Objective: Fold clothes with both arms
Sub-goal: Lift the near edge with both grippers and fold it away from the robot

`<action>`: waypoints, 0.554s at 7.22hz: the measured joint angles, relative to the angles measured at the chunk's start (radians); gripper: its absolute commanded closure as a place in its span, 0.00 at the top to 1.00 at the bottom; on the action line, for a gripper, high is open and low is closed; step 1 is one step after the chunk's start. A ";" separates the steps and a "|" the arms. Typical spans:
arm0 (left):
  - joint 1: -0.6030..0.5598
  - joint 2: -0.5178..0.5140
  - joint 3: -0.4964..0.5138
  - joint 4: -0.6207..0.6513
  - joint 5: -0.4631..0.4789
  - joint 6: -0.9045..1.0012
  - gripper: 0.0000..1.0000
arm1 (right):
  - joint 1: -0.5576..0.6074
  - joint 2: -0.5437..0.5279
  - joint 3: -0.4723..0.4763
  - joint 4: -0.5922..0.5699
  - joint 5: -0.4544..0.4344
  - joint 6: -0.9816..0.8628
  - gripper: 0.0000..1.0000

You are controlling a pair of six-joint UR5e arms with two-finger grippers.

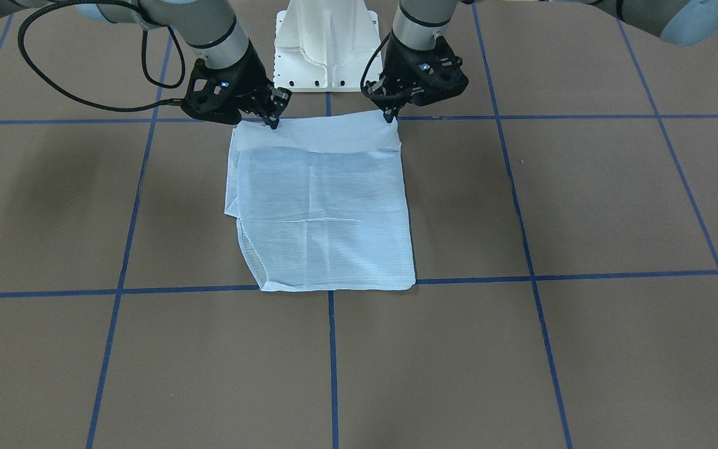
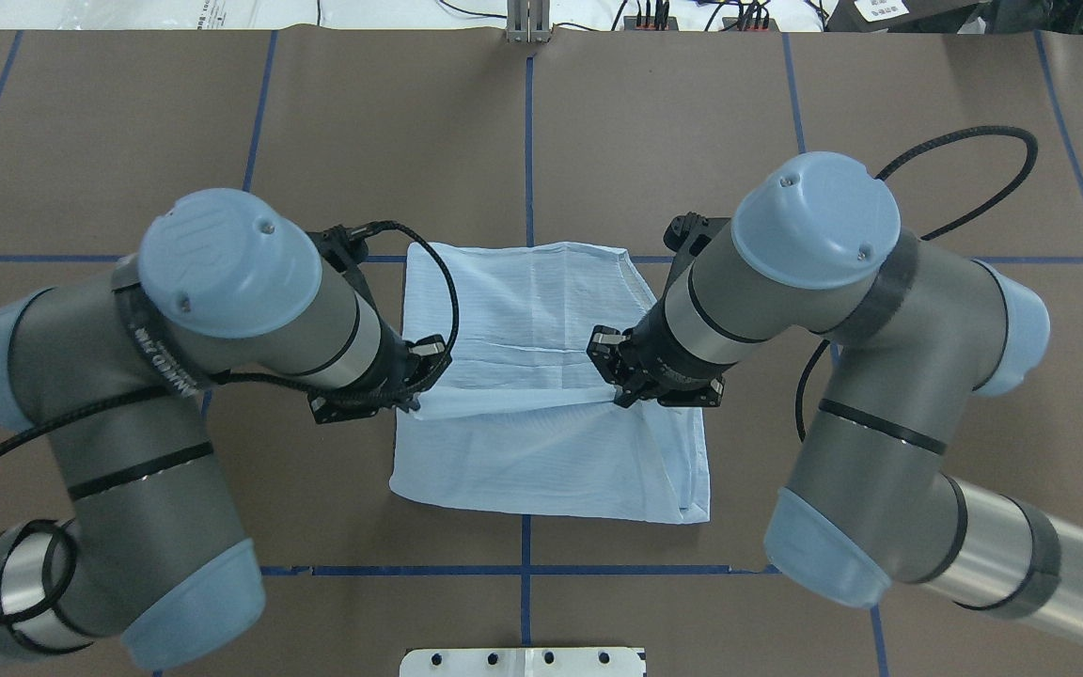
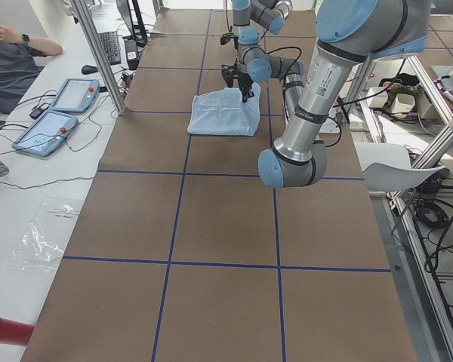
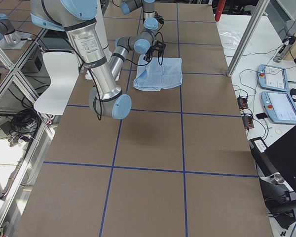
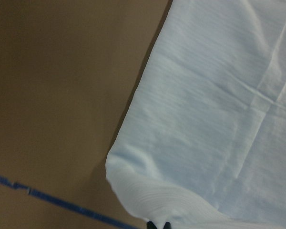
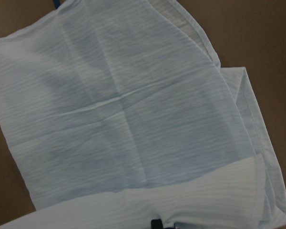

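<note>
The light-blue striped shirt (image 1: 325, 212) lies folded into a rectangle at the middle of the brown table (image 1: 583, 206). My left gripper (image 1: 390, 116) is shut on one corner of the shirt's edge nearest the robot. My right gripper (image 1: 272, 123) is shut on the other corner of that edge. Both hold the edge well above the table, so a band of fabric curls over the rest. In the overhead view the shirt (image 2: 541, 320) lies between the left gripper (image 2: 410, 402) and the right gripper (image 2: 613, 393). The left wrist view shows the fabric (image 5: 219, 119), and so does the right wrist view (image 6: 114, 109).
The white fixed base (image 1: 326, 43) stands just behind the shirt's held edge. Blue tape lines (image 1: 333, 362) mark a grid on the table. In the exterior left view an operator (image 3: 15, 64) and control tablets (image 3: 57, 113) are beside the table.
</note>
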 measured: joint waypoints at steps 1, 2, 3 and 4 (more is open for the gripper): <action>-0.040 -0.026 0.096 -0.071 0.000 0.019 0.00 | 0.028 0.050 -0.088 0.001 -0.007 -0.061 0.00; -0.074 -0.048 0.179 -0.134 0.000 0.034 0.00 | 0.049 0.103 -0.179 0.003 -0.013 -0.114 0.00; -0.104 -0.062 0.234 -0.177 0.000 0.052 0.00 | 0.071 0.142 -0.256 0.017 -0.019 -0.157 0.00; -0.126 -0.072 0.275 -0.208 0.000 0.070 0.00 | 0.092 0.166 -0.315 0.049 -0.024 -0.188 0.00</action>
